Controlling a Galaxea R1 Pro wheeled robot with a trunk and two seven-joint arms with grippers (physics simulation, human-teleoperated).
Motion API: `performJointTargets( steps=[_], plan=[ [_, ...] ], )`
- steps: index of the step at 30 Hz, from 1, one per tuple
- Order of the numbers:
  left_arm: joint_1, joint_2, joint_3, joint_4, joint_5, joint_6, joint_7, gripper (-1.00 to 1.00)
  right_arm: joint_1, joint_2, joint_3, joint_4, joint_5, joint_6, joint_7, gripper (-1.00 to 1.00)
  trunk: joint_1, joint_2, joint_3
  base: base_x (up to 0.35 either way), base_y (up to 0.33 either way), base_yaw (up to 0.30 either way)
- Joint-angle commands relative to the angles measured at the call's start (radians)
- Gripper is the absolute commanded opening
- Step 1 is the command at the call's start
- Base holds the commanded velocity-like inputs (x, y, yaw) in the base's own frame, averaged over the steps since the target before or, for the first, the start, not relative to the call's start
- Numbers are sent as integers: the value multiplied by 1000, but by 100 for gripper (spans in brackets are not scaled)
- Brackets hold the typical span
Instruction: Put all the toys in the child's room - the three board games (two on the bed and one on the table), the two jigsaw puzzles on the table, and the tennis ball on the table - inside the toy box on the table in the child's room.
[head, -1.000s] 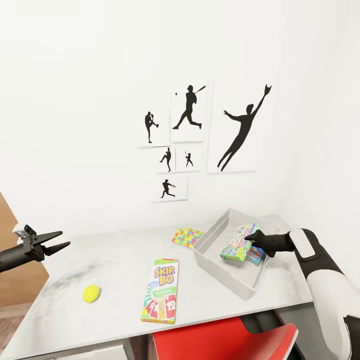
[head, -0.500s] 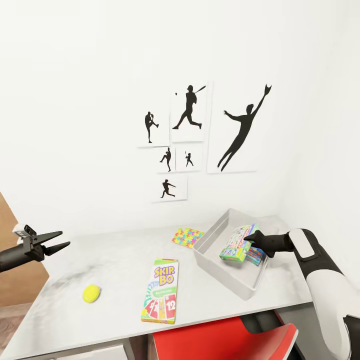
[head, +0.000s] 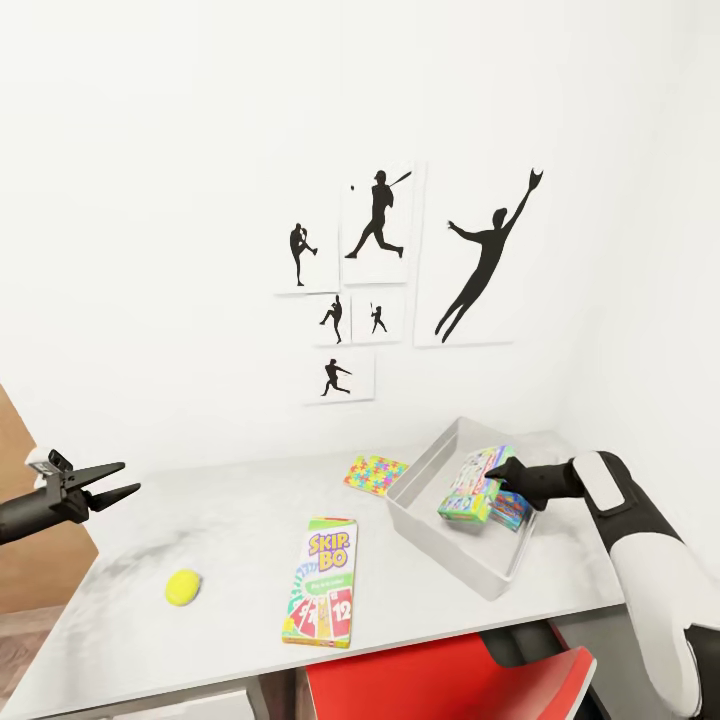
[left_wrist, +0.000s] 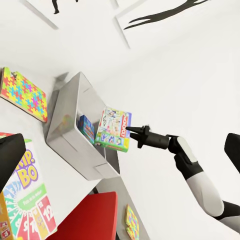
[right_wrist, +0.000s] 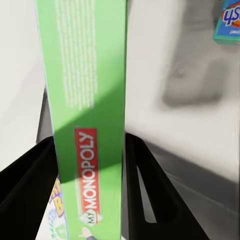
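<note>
At the right of the head view, a Monopoly board game (head: 472, 488) was gripped by its thin green edge between the closed fingers of the right gripper (head: 497, 474) and held tilted just over the toy box (head: 440, 535), where another game box (head: 511, 510) was already lying. It was judged a light, stiff, fairly slick carton, best pinched across the narrow side. At far left, the left gripper (head: 118, 479) was held partly open with nothing in it.
</note>
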Motion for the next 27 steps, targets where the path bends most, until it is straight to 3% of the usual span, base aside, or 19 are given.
performJointTargets(
  steps=[1, 10, 18, 27],
  plan=[
    [-1, 0, -1, 0, 0, 11, -4, 100, -2, 0, 3, -1, -8, 4, -8, -100, 1, -2, -2, 0, 0, 0],
    [-1, 2, -1, 0, 0, 11, -4, 100, -17, 0, 14, 1, -8, 4, -8, -100, 1, -2, -2, 0, 0, 0],
    [-1, 1, -1, 0, 0, 11, -4, 100, -44, -1, 98, 17, -8, 4, -7, -100, 1, -2, -2, 0, 0, 0],
    [-1, 0, -1, 0, 0, 11, -4, 100, -60, -2, 113, 36, -8, 4, -5, -100, 1, -2, -2, 0, 0, 0]
  ],
)
